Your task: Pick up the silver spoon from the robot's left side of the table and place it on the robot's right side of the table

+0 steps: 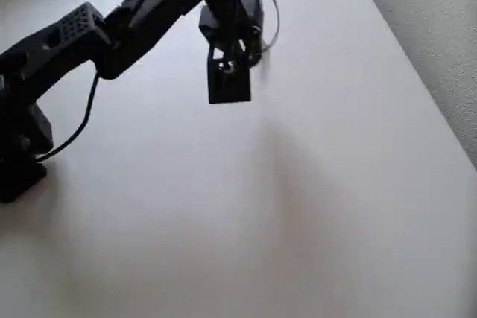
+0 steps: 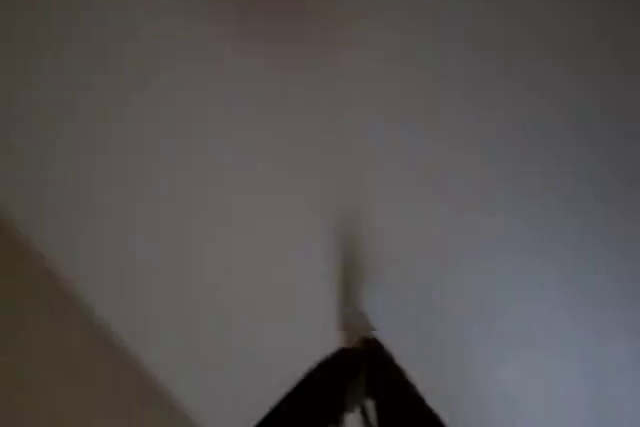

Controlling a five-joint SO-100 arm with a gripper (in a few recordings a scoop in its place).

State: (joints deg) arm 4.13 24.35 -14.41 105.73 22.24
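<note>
Silver spoon (image 2: 350, 319) is sitting clenched in the black jaws, hanging above the white counter (image 1: 320, 206); placing it down appears to be remaining.

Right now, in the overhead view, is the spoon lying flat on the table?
No. The table is bare in that view, and the wrist view shows a blurred spoon sticking out from the gripper.
</note>
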